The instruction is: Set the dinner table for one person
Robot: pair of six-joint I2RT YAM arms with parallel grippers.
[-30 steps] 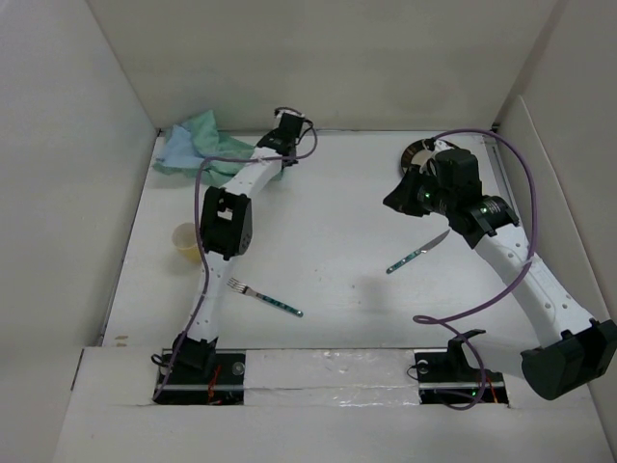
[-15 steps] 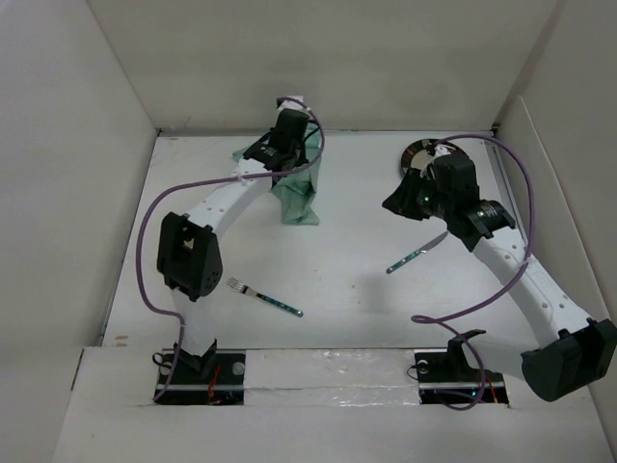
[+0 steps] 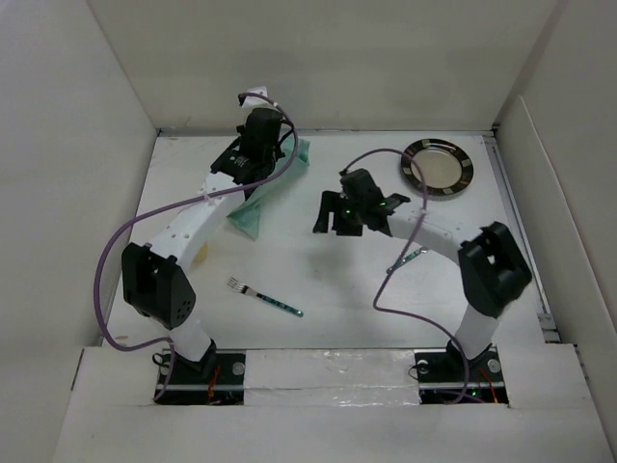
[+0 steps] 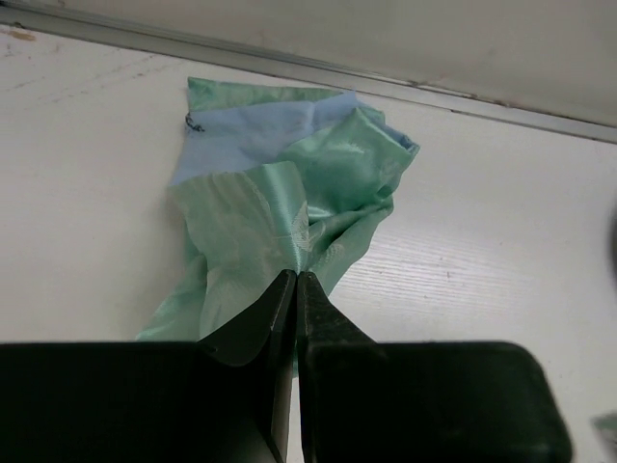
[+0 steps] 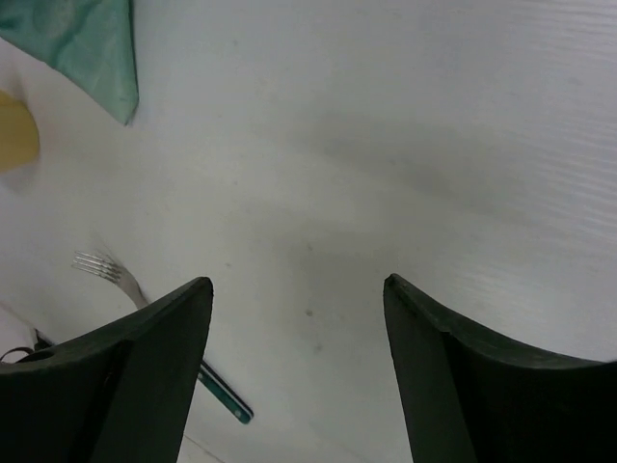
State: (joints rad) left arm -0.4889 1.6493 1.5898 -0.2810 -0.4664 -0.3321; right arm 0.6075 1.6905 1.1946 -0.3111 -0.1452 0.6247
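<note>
The dinner table (image 3: 318, 285) is a wide white surface with white walls. My left gripper (image 3: 253, 164) is over its back left, shut on a mint-green and blue placemat (image 3: 251, 210) that hangs bunched from the jaws. In the left wrist view the gripper (image 4: 296, 276) pinches a fold of the cloth (image 4: 289, 183). My right gripper (image 3: 333, 220) hovers over the table's middle, open and with nothing in it (image 5: 297, 285). A dark-rimmed plate (image 3: 437, 166) lies at the back right. A fork (image 3: 265, 297) lies near the front left and shows again (image 5: 106, 268) under the right wrist.
A teal-handled knife (image 3: 410, 258) lies right of centre, partly under the right arm. A yellow cup (image 5: 14, 130) stands at the left, mostly hidden behind the left arm in the top view. Purple cables loop off both arms. Walls close in the table's sides.
The right gripper has left the plate, swung left to the table's middle and opened wide. The left arm has shifted left, still holding the placemat.
</note>
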